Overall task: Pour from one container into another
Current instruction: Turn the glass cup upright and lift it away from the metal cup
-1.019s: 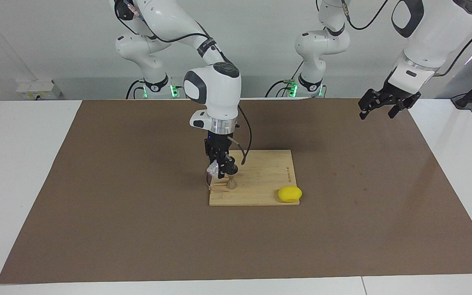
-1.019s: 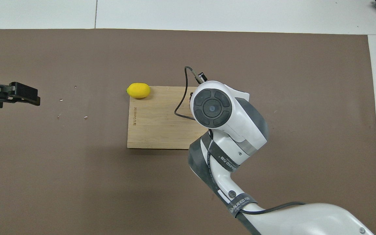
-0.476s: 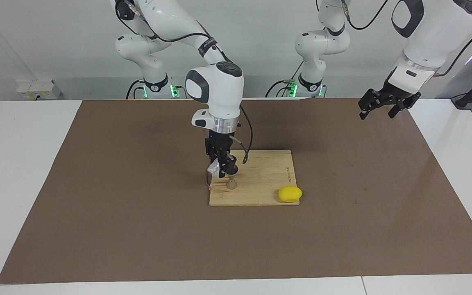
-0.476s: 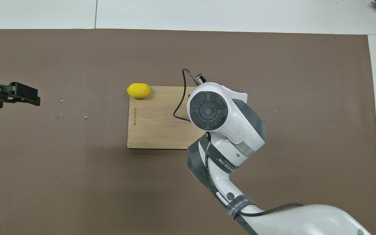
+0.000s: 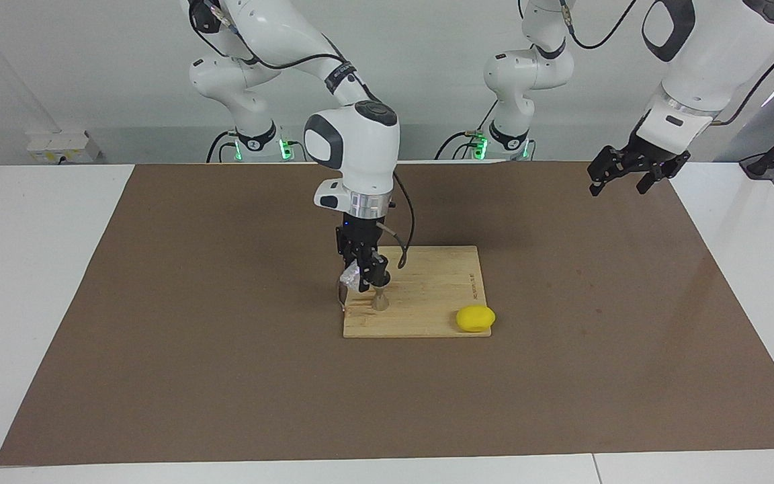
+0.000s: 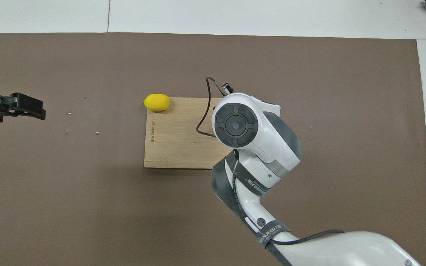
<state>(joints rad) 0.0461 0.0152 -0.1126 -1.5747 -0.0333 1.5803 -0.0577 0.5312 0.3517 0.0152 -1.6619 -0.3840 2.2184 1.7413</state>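
Observation:
My right gripper (image 5: 362,281) reaches straight down over the wooden board (image 5: 434,289) and is shut on the small clear glass cup (image 5: 345,288). The cup hangs tilted just above the board, at its end toward the right arm. Close beside the cup, the silvery metal jigger (image 5: 380,301) stands upright on the board. In the overhead view the right arm's wrist hides both the cup and the jigger. My left gripper (image 5: 625,176) (image 6: 26,106) waits open and with nothing in it, raised over the mat at the left arm's end of the table.
A yellow lemon (image 5: 475,318) (image 6: 156,102) lies at the board's corner farthest from the robots, toward the left arm's end. The board (image 6: 176,140) rests mid-table on a brown mat (image 5: 226,376). White tabletop borders the mat.
The right arm's wrist shifted slightly over the board during the first half second, then held still. The cup stays in its grip beside the jigger. The left arm has not moved.

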